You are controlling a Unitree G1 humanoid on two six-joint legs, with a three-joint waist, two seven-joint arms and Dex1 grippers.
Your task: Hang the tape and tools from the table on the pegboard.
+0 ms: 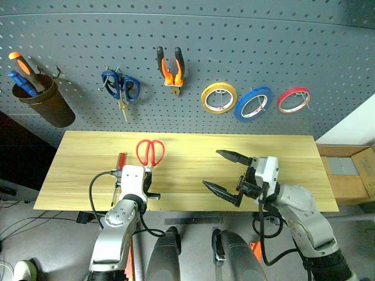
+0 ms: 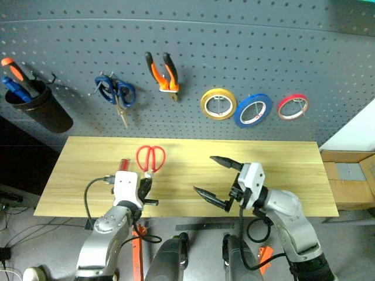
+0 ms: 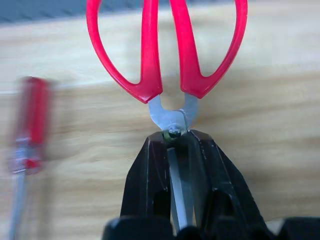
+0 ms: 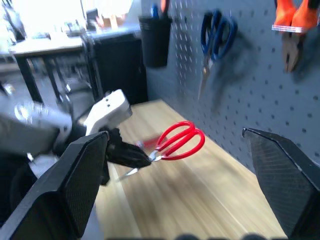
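Scissors (image 3: 167, 50) with red handles sit in the left gripper (image 3: 176, 150), whose fingers are pinched tight on the steel blades just below the pivot screw, handle loops pointing away toward the pegboard (image 1: 234, 52). That hold looks sound: the blades are stiff and thin, though smooth metal could slip or swing, and the free loops are what must go over a hook. They should be light. Beside them, near the bench's (image 1: 193, 175) left front edge, lies the red-handled screwdriver (image 1: 121, 162), slim and likely to roll; its handle is the better place to take it. The right gripper (image 1: 227, 172) hangs over the bench's middle, spread wide and empty. On the pegboard, the pliers (image 1: 171, 69) and blue tape (image 1: 253, 103) already hang.
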